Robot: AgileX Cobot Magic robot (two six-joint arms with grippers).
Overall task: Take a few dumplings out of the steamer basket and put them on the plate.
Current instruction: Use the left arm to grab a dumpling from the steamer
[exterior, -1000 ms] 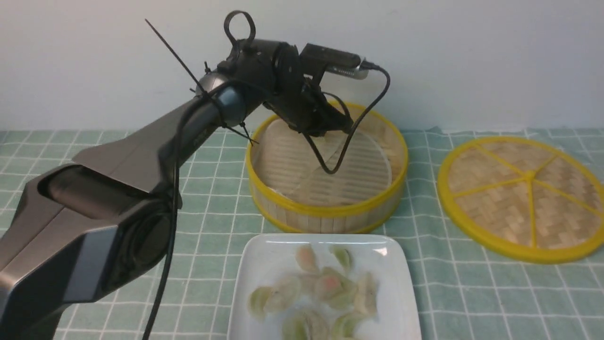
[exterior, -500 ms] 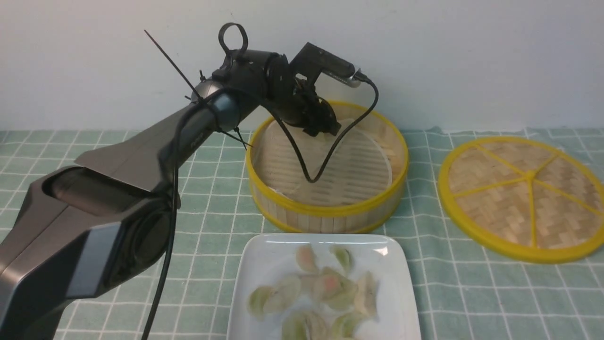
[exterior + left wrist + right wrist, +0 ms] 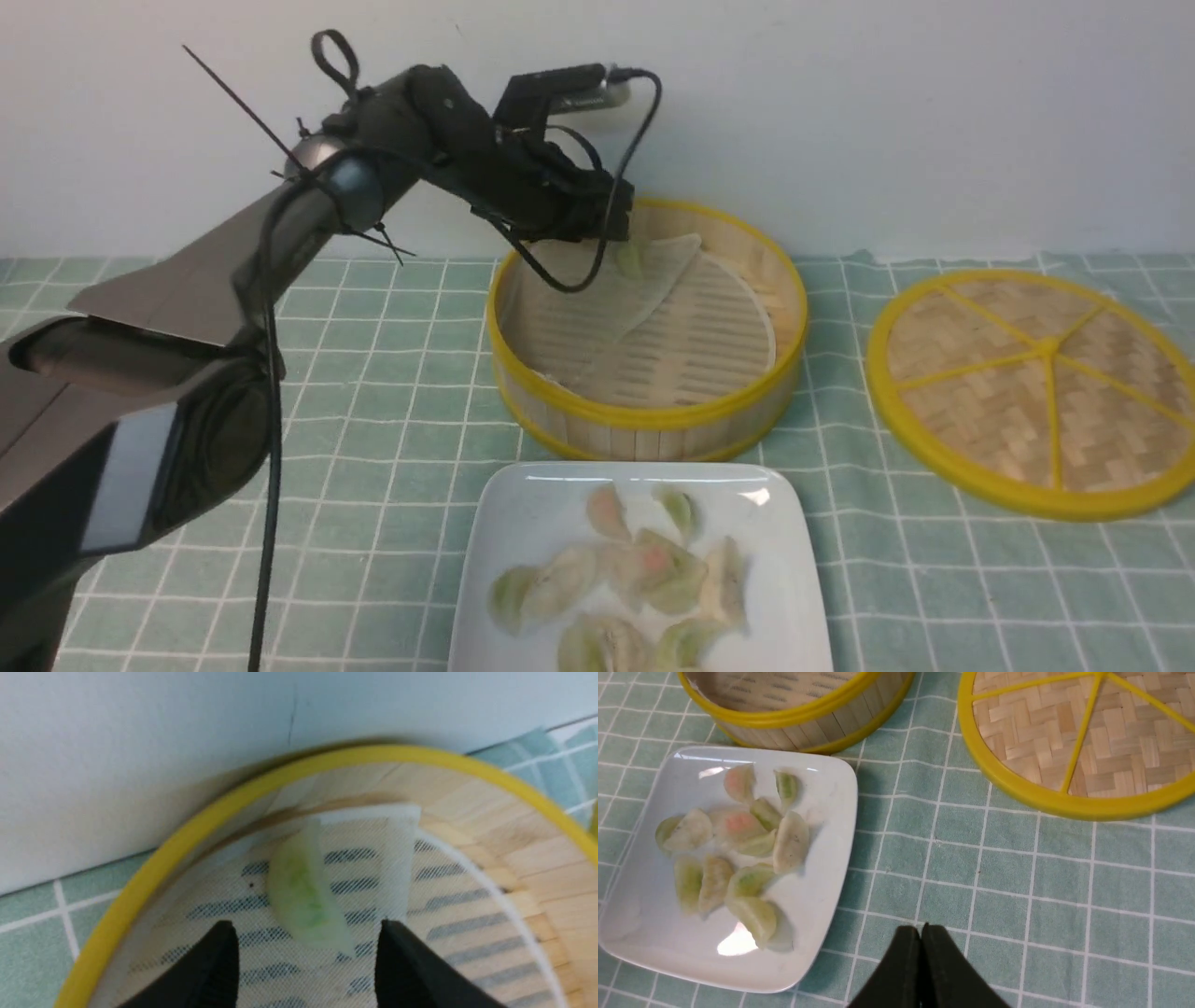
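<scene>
Gripper (image 3: 306, 959), left one, has shifted toward upper left of front view, jaws spread, nothing pinched. Dumpling (image 3: 306, 896) shows again in steamer (image 3: 653, 413), upper middle; we likely need another grasp before plate (image 3: 499, 504).

Even, moderately bright light is filling the front view. Glare is shining on the plate (image 3: 635, 905), whitening a patch near its rim. The left wrist view is looking soft, its dark fingers (image 3: 218, 956) blurring; the right is staying mostly crisp.
</scene>
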